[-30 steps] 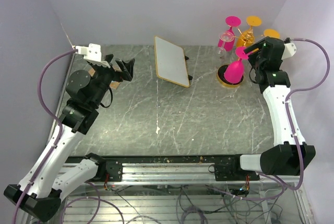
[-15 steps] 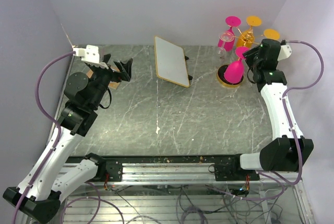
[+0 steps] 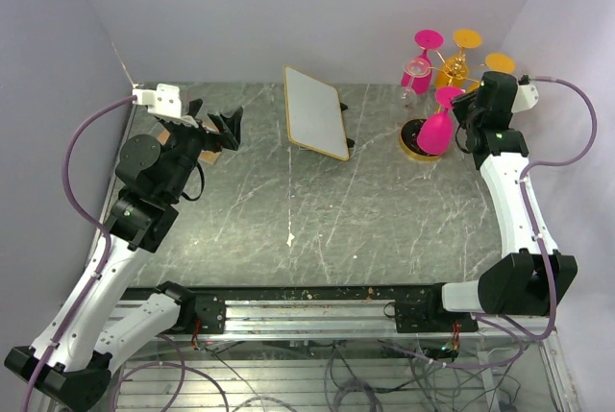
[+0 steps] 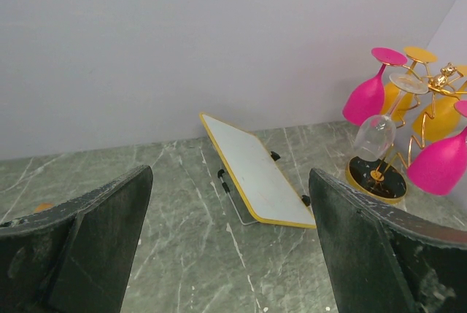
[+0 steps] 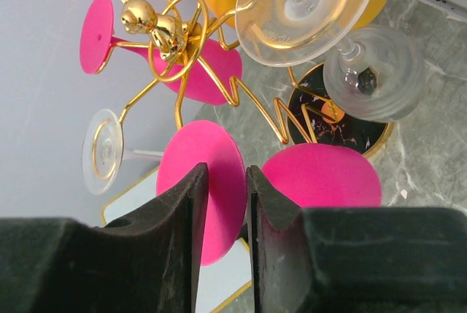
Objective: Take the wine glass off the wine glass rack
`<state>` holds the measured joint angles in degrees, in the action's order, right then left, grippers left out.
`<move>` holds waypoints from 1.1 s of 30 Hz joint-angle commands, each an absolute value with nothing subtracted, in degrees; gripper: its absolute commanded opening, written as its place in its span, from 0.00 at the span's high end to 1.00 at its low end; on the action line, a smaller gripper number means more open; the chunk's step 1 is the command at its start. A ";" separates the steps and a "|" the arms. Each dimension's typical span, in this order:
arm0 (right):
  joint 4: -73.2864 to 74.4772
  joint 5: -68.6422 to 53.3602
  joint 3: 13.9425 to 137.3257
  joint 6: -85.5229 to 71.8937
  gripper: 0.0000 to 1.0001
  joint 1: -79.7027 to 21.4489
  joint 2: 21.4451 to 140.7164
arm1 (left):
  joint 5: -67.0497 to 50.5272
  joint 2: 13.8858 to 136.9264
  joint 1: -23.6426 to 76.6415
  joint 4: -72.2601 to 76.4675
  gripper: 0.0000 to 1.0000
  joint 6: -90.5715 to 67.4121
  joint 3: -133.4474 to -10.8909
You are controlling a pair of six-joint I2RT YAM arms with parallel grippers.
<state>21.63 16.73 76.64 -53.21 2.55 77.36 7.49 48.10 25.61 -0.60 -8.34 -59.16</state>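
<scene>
Though nearly closed around the foot of the pink wine glass (image 5: 321, 174), the right gripper (image 5: 226, 176) shows no certain grip.

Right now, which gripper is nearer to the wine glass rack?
Right. The right gripper is at the rack, its jaws beside a pink wine glass hanging there. The left gripper hovers far off, over the table's left side, jaws open.

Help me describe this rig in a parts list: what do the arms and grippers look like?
The left arm and right arm both have white links with black joint housings, and a purple cable loops beside each. The left gripper and right gripper have black, scuffed, blocky fingers.
</scene>
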 commanded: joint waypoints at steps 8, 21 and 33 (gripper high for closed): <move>24.58 19.16 78.49 -55.25 0.87 3.18 76.11 | 8.42 47.38 25.58 2.32 0.02 -7.65 -58.57; 23.80 17.38 79.98 -62.83 1.00 3.34 77.15 | 7.92 47.02 25.58 2.38 0.02 -7.90 -58.45; 21.54 13.39 81.35 -68.05 1.00 3.60 79.04 | 7.54 46.93 25.58 2.38 0.02 -7.95 -58.53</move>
